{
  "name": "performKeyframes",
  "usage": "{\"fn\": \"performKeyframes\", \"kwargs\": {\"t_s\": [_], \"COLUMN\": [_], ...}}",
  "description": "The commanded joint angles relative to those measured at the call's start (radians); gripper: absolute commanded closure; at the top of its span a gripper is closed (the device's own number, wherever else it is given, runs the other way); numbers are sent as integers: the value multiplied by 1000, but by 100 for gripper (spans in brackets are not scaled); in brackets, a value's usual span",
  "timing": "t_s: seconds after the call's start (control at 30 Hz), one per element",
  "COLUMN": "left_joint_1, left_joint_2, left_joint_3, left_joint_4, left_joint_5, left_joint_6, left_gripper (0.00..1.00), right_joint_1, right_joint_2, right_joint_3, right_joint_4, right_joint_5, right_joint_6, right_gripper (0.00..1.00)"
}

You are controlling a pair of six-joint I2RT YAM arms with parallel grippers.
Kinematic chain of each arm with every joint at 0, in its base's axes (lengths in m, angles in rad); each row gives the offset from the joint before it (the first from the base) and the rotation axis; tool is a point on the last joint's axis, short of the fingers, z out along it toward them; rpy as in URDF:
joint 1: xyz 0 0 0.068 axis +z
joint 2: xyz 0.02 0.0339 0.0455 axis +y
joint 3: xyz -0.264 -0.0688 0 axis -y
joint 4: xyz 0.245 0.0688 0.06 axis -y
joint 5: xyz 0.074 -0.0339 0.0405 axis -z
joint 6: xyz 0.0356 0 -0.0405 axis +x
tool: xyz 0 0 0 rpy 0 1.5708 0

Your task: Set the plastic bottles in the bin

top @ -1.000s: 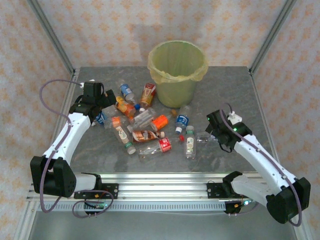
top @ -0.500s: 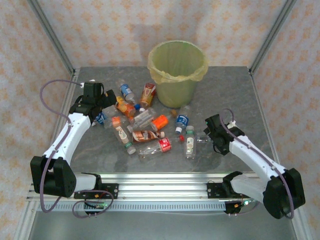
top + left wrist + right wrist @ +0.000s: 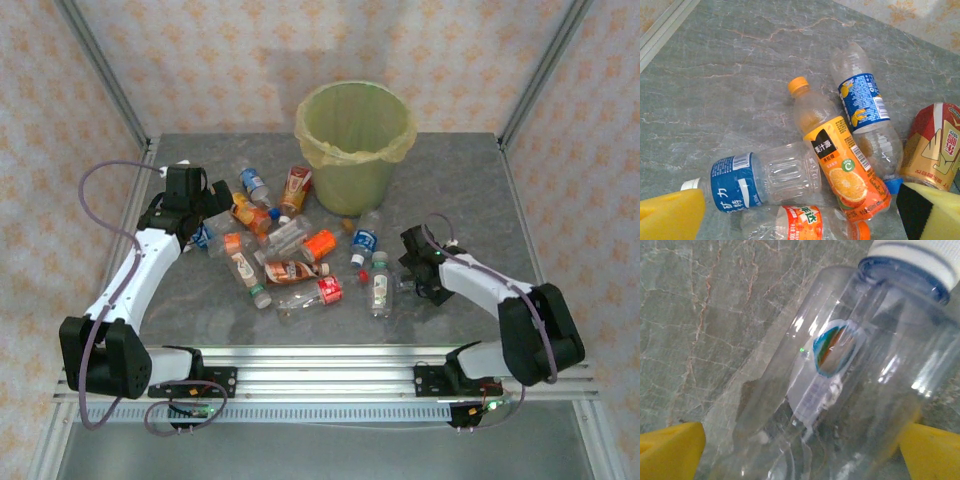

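As the right arm has folded down and swung left from the right-centre of the top view, the right pincer [image 3: 410, 272] now straddles a clear bottle [image 3: 840, 365] lying on the table [image 3: 460, 180]. Its pads are apart either side and, so far as the blurred close view shows, not yet clamped. That sets up a grasp, with the bin [image 3: 350, 185] waiting at top centre. The left pincer [image 3: 208, 200], also apart, hangs over an orange bottle [image 3: 847, 170] much where it was.

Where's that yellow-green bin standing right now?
In the overhead view, the bin stands upright at the far middle of the table, behind the scattered plastic bottles, a red-labelled bottle lying nearest on its left.
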Motion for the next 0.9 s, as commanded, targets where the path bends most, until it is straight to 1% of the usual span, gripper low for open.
{"fn": "performKeyframes", "kwargs": {"t_s": [0.0, 0.17, 0.23, 0.37, 0.6, 0.67, 0.73, 0.87], "left_joint_1": [7, 7, 7, 7, 7, 7, 7, 6], "left_joint_2": [-33, -43, -44, -48, -50, -49, -47, -46], "left_joint_3": [-14, -16, -16, -17, -14, -10, -9, -13], "left_joint_4": [11, 7, 6, 6, 11, 7, 5, 9], "left_joint_5": [-8, -7, -8, -12, -11, -12, -15, -16], "left_joint_6": [-4, -1, 0, 0, -2, 0, -1, -6], "left_gripper": [0, 0, 0, 0, 0, 0, 0, 0], "right_joint_1": [-8, -24, -30, -44, -47, -47, -46, -47], "right_joint_2": [40, 86, 89, 95, 88, 73, 52, 3], "right_joint_3": [2, 11, 24, 47, 73, 95, 121, 193], "right_joint_4": [62, 82, 82, 67, 39, 8, -35, -128], "right_joint_5": [35, 74, 91, 113, 142, 161, 185, 220], "right_joint_6": [-4, -10, -23, -51, -94, -122, -151, -241], "right_gripper": [1, 4, 8, 22, 39, 50, 59, 63]}}
